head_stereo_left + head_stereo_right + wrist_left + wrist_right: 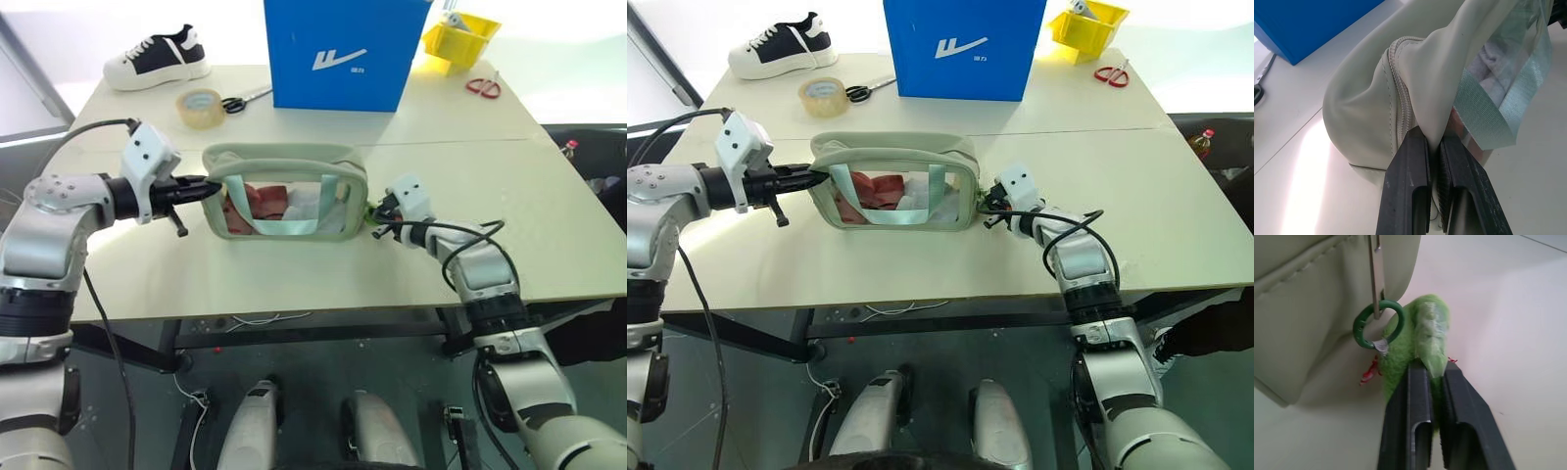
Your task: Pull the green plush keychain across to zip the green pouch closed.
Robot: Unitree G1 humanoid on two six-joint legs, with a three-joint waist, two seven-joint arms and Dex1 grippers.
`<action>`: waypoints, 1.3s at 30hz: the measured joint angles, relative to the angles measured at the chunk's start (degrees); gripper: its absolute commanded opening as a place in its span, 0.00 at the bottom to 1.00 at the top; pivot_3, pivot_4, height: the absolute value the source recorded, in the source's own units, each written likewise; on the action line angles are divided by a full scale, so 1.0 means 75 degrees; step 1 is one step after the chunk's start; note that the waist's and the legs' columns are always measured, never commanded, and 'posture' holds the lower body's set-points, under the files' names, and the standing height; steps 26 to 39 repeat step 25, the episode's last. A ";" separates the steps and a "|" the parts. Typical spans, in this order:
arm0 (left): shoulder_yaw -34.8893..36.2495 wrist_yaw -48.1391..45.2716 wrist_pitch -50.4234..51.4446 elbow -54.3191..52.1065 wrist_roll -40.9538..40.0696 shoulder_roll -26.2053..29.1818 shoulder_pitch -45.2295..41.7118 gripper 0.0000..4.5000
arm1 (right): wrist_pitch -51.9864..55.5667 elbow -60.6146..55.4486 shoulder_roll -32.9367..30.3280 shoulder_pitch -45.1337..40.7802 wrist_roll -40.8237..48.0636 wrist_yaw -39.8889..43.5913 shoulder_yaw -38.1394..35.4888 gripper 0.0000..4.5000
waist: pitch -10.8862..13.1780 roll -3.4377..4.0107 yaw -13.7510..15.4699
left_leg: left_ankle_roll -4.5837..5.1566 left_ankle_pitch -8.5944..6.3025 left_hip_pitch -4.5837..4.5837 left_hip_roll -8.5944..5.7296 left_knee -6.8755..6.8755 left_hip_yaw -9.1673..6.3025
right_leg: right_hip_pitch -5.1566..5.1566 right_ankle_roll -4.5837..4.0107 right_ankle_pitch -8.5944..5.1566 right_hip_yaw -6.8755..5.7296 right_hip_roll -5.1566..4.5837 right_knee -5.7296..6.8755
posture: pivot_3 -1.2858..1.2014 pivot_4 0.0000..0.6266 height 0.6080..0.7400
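At mid-frame, our right gripper (1431, 377) pinched the green plush keychain (1425, 328) beside the green pouch (284, 191); our left gripper (1436, 156) clamped the pouch's left end.

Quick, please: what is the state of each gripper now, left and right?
Left gripper: closed, pinching the end of the green pouch.
Right gripper: closed around the green plush keychain at the pouch's other end.

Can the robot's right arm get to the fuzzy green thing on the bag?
Yes, it looks so. The right pincer already has its black fingers around the fuzzy lime-green plush keychain at the end of the pale sage-green soft pouch, with nothing between them. The left pincer pinches the pouch's other end.
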 measured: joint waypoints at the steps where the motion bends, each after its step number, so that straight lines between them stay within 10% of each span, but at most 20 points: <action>1: 0.0024 0.0015 0.0001 -0.0007 -0.0002 0.0003 0.0030 0.00 | 0.0003 0.0003 -0.0171 -0.0061 0.0038 0.0137 -0.0028 0.42 | 0.0000 0.0000 0.0001 | 0.0000 0.0000 0.0000 0.0000 0.0000 0.0000 | 0.0000 0.0000 0.0000 0.0000 0.0000 0.0000 | 0.52 0.24 1.00; 5: 0.0089 0.0078 0.0031 -0.0090 -0.0011 0.0011 0.0110 0.00 | -0.0040 0.0049 -0.1053 -0.0564 0.0051 0.0767 -0.0065 0.88 | 0.0000 0.0000 -0.0008 | 0.0000 0.0000 0.0001 0.0000 -0.0001 0.0002 | -0.0001 0.0000 0.0000 0.0000 0.0000 0.0000 | 0.52 0.24 1.00; 10: 0.0109 0.0105 0.0086 -0.0111 -0.0050 0.0057 0.0124 0.00 | -0.0203 0.0217 -0.2277 -0.1391 0.0392 0.2443 -0.0123 0.88 | 0.0004 0.0006 -0.0002 | 0.0000 -0.0001 -0.0001 0.0001 -0.0002 0.0004 | 0.0000 0.0000 -0.0001 0.0000 -0.0001 -0.0008 | 0.52 0.24 1.00; 20: 0.1123 -0.0297 0.1235 0.0205 -0.1096 0.0666 -0.0409 0.99 | 0.1246 -0.2175 -0.2552 -0.1725 0.2397 0.4320 -0.0397 0.90 | 0.0004 0.0006 -0.0051 | 0.0003 -0.0004 -0.0002 0.0018 0.0000 0.0003 | -0.0001 -0.0001 -0.0001 -0.0002 -0.0005 -0.0010 | 0.52 0.24 1.00; 39: 0.1435 -0.0321 0.1463 0.0229 -0.1199 0.1098 -0.0234 0.99 | 0.1322 -0.2378 -0.2425 -0.1532 0.2460 0.3983 -0.0390 0.90 | 0.0004 0.0006 0.0005 | 0.0002 -0.0005 -0.0003 0.0015 -0.0001 0.0007 | -0.0003 -0.0001 -0.0001 -0.0001 -0.0016 -0.0013 | 0.52 0.24 1.00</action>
